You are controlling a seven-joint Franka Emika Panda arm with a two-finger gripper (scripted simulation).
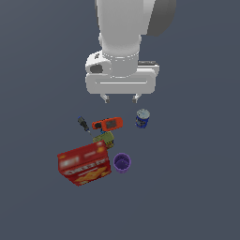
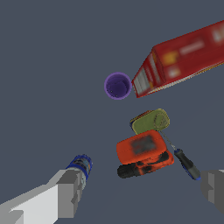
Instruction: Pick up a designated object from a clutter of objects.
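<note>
The designated object, a small blue can (image 1: 142, 118) with a silver-grey top, stands upright at the exterior view's right of the clutter of objects. My gripper (image 1: 121, 98) hangs open above the surface, up and to the exterior view's left of the can, holding nothing. In the wrist view the blue can (image 2: 80, 165) shows just past one grey finger (image 2: 65, 192), partly hidden by it. The other finger (image 2: 214, 189) sits at the frame's edge beside the screwdriver. The gripper's midpoint (image 2: 142, 190) falls near the orange-red tool.
The clutter lies together: a red cracker box (image 1: 85, 163), a purple cup (image 1: 122, 162), an olive-green can (image 1: 105, 139), an orange-red tool (image 1: 107, 123) and a dark-handled screwdriver (image 1: 83, 124). All rest on a flat dark grey surface (image 1: 197, 187).
</note>
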